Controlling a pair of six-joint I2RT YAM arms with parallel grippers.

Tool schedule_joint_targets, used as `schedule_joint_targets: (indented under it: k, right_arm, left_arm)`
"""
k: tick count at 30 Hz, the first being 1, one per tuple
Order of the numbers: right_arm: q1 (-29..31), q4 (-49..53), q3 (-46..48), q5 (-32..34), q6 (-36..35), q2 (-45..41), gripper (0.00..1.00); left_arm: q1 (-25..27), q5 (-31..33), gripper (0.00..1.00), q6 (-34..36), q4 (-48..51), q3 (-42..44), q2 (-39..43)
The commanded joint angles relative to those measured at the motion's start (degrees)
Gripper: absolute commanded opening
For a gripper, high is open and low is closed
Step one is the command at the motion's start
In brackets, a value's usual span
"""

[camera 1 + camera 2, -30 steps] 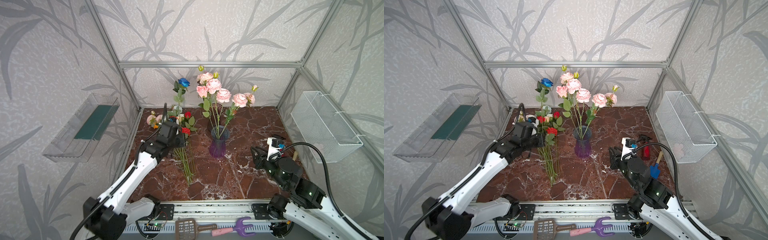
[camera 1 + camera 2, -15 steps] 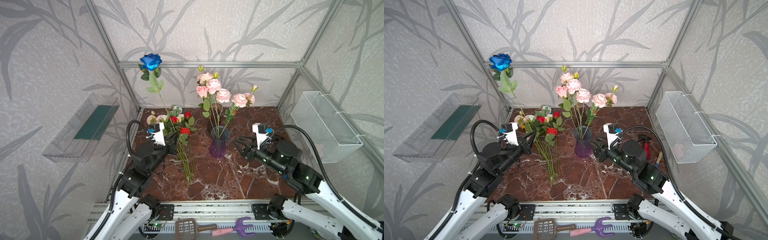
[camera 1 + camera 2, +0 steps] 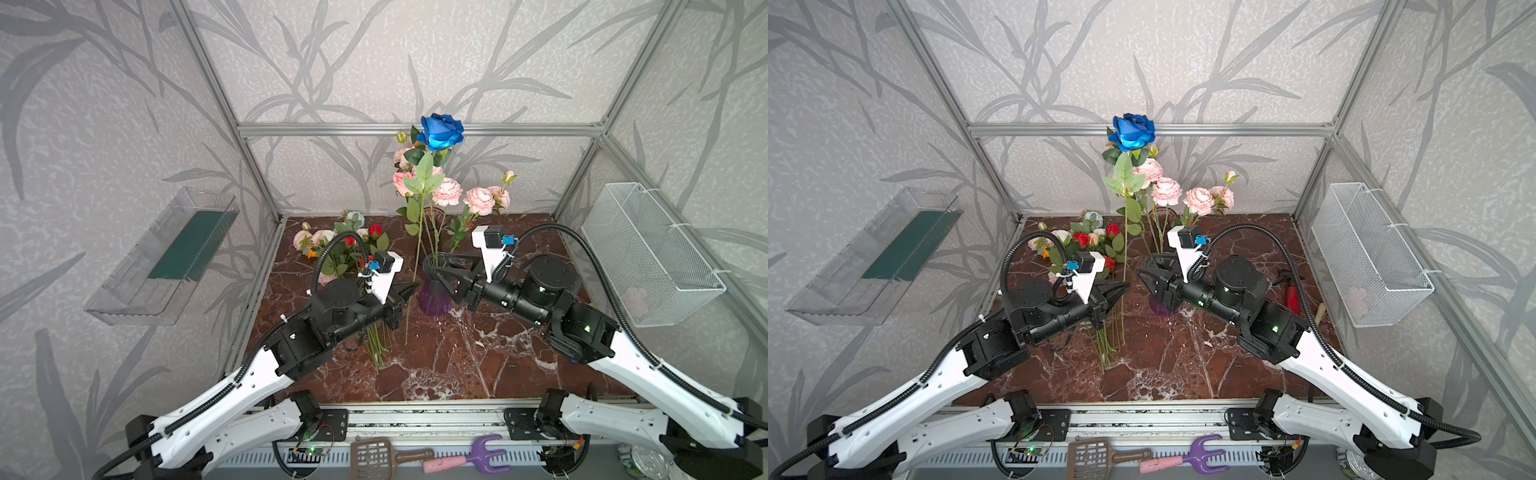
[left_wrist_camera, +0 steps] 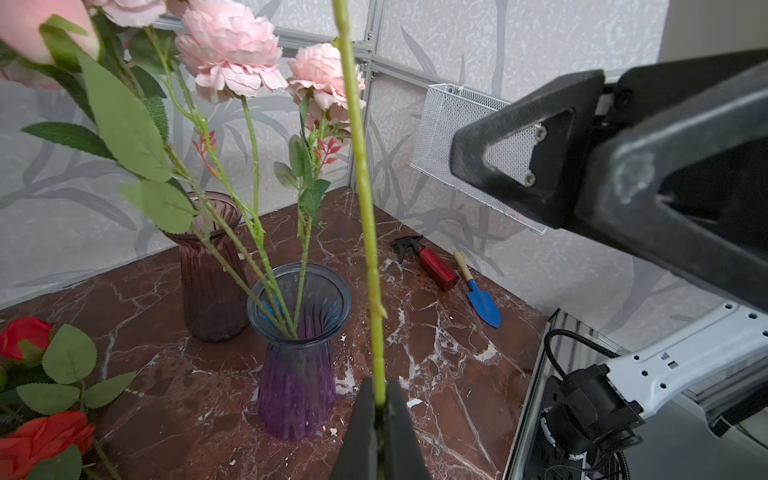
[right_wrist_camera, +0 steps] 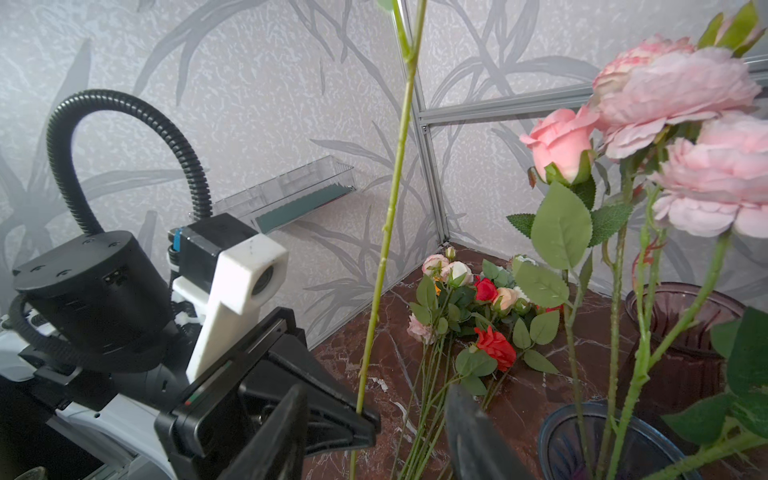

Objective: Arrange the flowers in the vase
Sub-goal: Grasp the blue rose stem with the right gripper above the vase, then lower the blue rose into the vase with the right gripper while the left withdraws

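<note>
My left gripper (image 3: 412,287) is shut on the lower stem of a blue rose (image 3: 441,131), which stands upright just left of the purple glass vase (image 3: 434,297). The left wrist view shows the green stem (image 4: 365,208) pinched between the shut jaws (image 4: 379,399), beside the vase (image 4: 299,332) that holds pink peonies (image 4: 232,50). My right gripper (image 3: 440,266) hovers open at the vase's rim, pointing at the stem (image 5: 395,208) with nothing between its fingers (image 5: 376,392). More flowers (image 3: 349,245) lie in a bunch on the table's back left.
A darker maroon vase (image 4: 212,270) stands behind the purple one. A red spray bottle (image 4: 432,266) and a blue trowel (image 4: 482,299) lie at the right. A wire basket (image 3: 648,257) hangs on the right wall, a clear tray (image 3: 166,257) on the left.
The left arm lifted the blue rose off the bunch and swung it right, up to the vase. The right arm reached in towards the vase and its jaws opened wider.
</note>
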State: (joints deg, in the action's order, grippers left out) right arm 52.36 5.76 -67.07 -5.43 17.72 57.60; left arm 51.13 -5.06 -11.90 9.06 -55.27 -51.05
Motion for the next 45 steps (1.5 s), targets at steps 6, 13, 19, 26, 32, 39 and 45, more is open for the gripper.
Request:
schedule_joint_targets:
  k: [6, 13, 19, 26, 32, 39, 45]
  right_arm:
    - [0.23, -5.11, -4.74, -0.57, 1.42, 4.12, 0.55]
    - [0.27, -7.67, -5.91, 2.46, 5.51, 7.32, 0.47]
    - [0.21, -8.38, -6.4, 2.49, 7.67, 9.18, 0.36]
    - [0.19, -8.98, -6.32, 2.38, 8.39, 9.59, 0.1]
    - [0.2, -9.79, -6.37, 1.39, 9.18, 9.72, 0.0]
    - [0.2, -8.63, -8.14, 0.62, 5.94, 10.35, 0.0]
    - [0.16, -4.68, -11.64, 4.92, -2.09, 10.4, 0.0]
  left_arm:
    - [0.63, 0.71, 0.0, 2.66, -1.68, -1.9, -0.72]
    - [0.72, 1.28, 0.0, 2.75, -1.8, -1.01, -0.13]
    - [0.72, 1.81, 0.0, 2.56, -2.34, 0.06, 0.75]
    - [0.72, 1.81, 0.0, 2.98, -2.1, 0.47, 1.21]
    - [0.72, 2.31, 0.0, 2.91, -1.72, 0.63, 1.19]
    - [0.77, 5.55, 0.45, 2.66, -1.74, 2.1, 2.73]
    - [0.68, 15.85, 0.61, 2.18, -2.45, 5.69, 7.13]
